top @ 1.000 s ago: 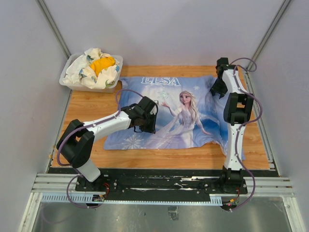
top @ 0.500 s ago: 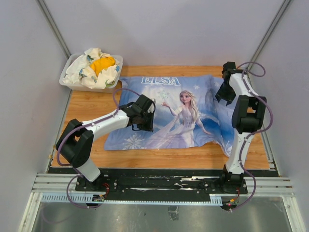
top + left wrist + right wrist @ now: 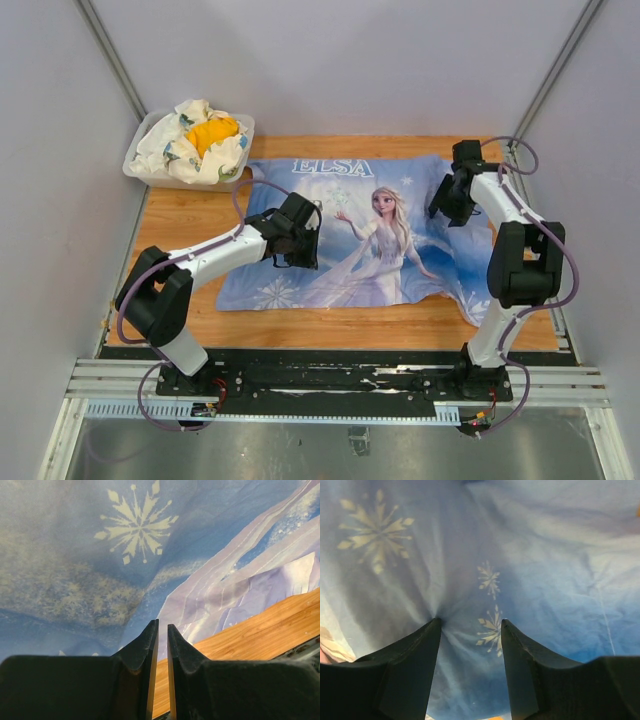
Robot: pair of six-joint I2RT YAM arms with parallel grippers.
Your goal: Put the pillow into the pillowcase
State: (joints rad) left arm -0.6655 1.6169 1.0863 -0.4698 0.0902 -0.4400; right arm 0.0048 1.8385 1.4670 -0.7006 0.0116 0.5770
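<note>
The light-blue ELSA pillowcase (image 3: pixel 360 235) lies flat and a little puffed on the wooden table. The pillow does not show in any view. My left gripper (image 3: pixel 300 260) hovers over the case's left part, its jaws almost together with nothing between them; the left wrist view shows it (image 3: pixel 162 625) just above the blue cloth (image 3: pixel 100 555). My right gripper (image 3: pixel 443 205) is on the case's right upper part. In the right wrist view it (image 3: pixel 470 621) is open, with the left fingertip pressed into the fabric (image 3: pixel 520 545), which puckers there.
A clear plastic bin (image 3: pixel 135 165) at the back left holds a white-and-yellow cloth bundle (image 3: pixel 195 140). Bare wood (image 3: pixel 180 215) lies left of the case. Grey walls stand on both sides. The black rail with the arm bases runs along the near edge.
My right gripper swung out toward the back right edge, then came back left to the case's right part. My left gripper barely moved.
</note>
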